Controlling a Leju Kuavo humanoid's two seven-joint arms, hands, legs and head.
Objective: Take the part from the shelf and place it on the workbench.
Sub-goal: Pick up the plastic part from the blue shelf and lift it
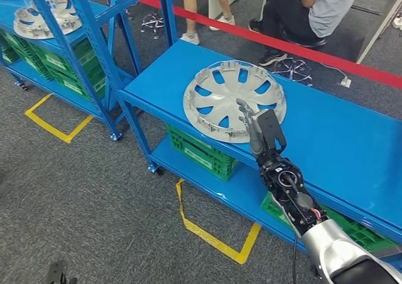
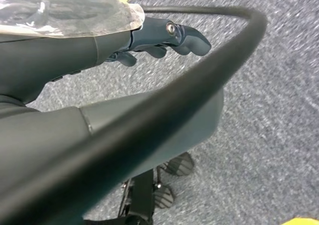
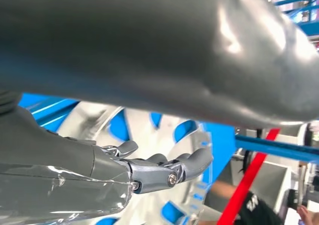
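Grey carpet marked with yellow tape (image 1: 215,237) runs under two blue racks, and a red barrier strip (image 1: 303,48) crosses behind them with people standing and sitting beyond it.

On the top deck of the nearer blue shelf (image 1: 341,139) lies the part, a silver hubcap (image 1: 223,95), flat with its ribbed inner face up, toward the deck's near left end. The right hand (image 1: 258,130) is at the hubcap's near right rim. Its fingers (image 3: 188,163) lie loosely curved and slightly apart over the rim in the right wrist view, with the blue deck showing through the hubcap's openings behind them. They do not appear clamped on anything yet, though whether they touch the rim I cannot tell. The left hand (image 2: 165,38) hangs over the carpet, fingers gently curled and holding nothing.

Judging by this, the step in hand is the reach and grasp at the shelf; the carry to the workbench is not yet begun. The next move likely calls for working fingers under the rim's edge, or hooking one of the openings, since a flat disc gives little to pinch from above.

Further out, green crates (image 1: 203,152) sit on the lower deck, and a second hubcap (image 1: 45,20) rests on the far left rack.
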